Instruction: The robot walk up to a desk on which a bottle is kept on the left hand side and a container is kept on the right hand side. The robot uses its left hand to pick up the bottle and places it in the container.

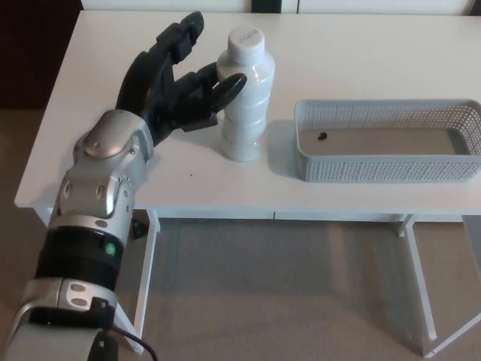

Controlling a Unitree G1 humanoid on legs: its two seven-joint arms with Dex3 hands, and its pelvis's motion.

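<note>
The white bottle (246, 96) stands upright on the white desk (353, 189), left of the grey mesh container (387, 141) and apart from it. The left hand (176, 79) sits against the bottle's left flank. Its fingers (225, 87) are spread and unclenched, the lower ones touching the bottle's upper body, the top one standing clear, up and left of it; nothing is grasped yet. The right hand is not in view.

Risks, as judged from this pose:
- Contact is one-sided (no thumb visible on the far side), so any further sideways push may tip the tall, narrow bottle toward the container or slide it along the smooth desk.
- A closure high on the body, near the shoulder, would likely give a weak hold and let the bottle swing or slip during the lift.
- The container holds a small dark speck (322, 136); its low wall could catch the bottle's base on a shallow carry.
</note>
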